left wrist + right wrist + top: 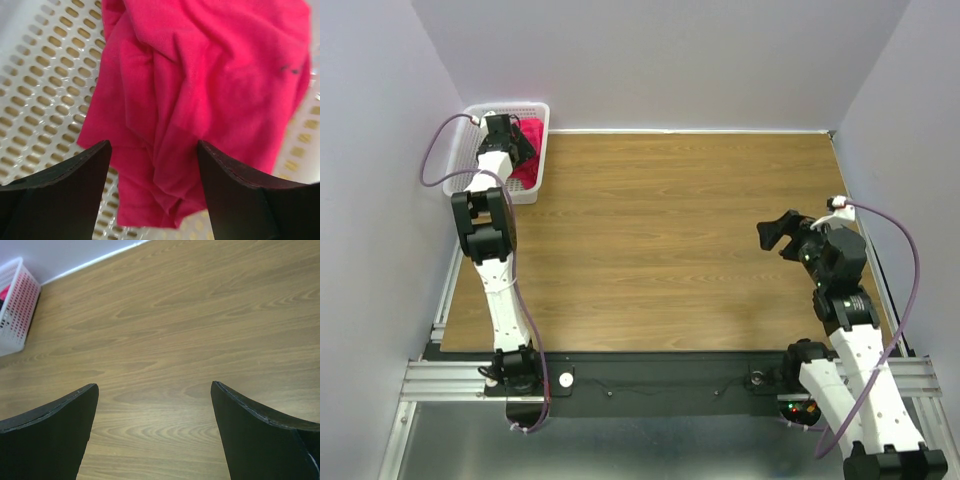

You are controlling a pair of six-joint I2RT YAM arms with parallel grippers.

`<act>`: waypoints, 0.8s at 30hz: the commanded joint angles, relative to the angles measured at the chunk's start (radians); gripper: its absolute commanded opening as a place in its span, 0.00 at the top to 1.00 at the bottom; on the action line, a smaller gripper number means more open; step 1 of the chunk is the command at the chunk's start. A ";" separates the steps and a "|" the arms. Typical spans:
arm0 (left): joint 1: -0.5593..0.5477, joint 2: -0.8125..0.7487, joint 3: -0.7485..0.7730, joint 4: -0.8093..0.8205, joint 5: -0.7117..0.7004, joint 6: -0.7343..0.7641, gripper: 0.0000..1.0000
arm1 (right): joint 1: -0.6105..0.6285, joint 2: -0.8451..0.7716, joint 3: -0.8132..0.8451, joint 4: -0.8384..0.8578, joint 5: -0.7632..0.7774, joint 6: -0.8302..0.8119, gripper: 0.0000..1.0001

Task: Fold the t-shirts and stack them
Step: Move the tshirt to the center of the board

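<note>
A crumpled crimson-pink t-shirt (529, 160) lies inside the white mesh basket (510, 107) at the far left corner of the table. My left gripper (517, 143) reaches down into the basket. In the left wrist view the t-shirt (210, 75) fills most of the frame, and my left gripper (152, 146) is open with a bunched fold of the cloth between its fingers, which stand apart from it on both sides. My right gripper (775, 232) hovers over the right side of the table, open, with only bare wood between its fingers (154, 386).
The basket's perforated floor (45, 75) shows to the left of the cloth. From the right wrist the basket (17, 305) is far off at upper left. The wooden table (670, 230) is bounded by walls at the back and both sides.
</note>
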 commanded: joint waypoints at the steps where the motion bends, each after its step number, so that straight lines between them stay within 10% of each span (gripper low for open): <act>1: 0.004 0.029 0.099 0.010 0.040 -0.011 0.23 | 0.009 0.037 0.052 0.033 -0.056 -0.004 0.00; 4: 0.012 0.083 0.107 0.010 0.070 -0.013 0.32 | 0.009 0.065 0.057 0.033 -0.081 0.008 0.00; 8: 0.018 0.060 0.099 0.013 0.128 0.016 1.00 | 0.011 0.083 0.072 0.027 -0.114 0.011 0.00; 24: -0.104 -0.535 0.120 0.016 0.154 0.107 1.00 | 0.011 0.010 0.121 -0.016 -0.156 0.016 0.00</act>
